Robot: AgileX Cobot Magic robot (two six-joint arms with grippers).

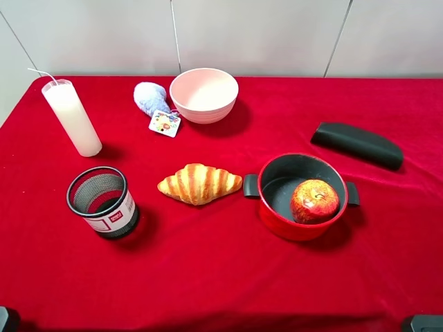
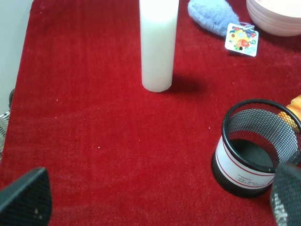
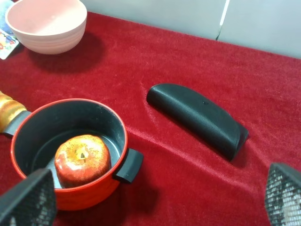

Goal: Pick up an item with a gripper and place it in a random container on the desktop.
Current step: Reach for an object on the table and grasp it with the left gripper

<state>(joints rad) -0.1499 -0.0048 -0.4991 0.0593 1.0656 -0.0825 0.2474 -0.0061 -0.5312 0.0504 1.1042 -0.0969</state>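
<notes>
The item, a tall white candle [image 1: 71, 117] with a thin wick, stands upright at the back left of the red desktop [image 1: 221, 277]. In front of it sits the container, a black mesh cup [image 1: 102, 202] with a white-and-red label, and it is empty. In the left wrist view the candle [image 2: 159, 44] and the cup [image 2: 256, 148] lie ahead of my left gripper [image 2: 155, 197], which is open with nothing between its fingers [image 2: 26, 197]. My right gripper [image 3: 157, 197] is open too, high near the front right edge.
A croissant [image 1: 199, 183] lies mid-table. Right of it stands a red pot [image 1: 270, 207] holding an apple [image 1: 315, 200]. A pink bowl [image 1: 203, 95] and a blue plush toy [image 1: 151, 98] sit at the back. A black case [image 1: 356, 144] lies at the right.
</notes>
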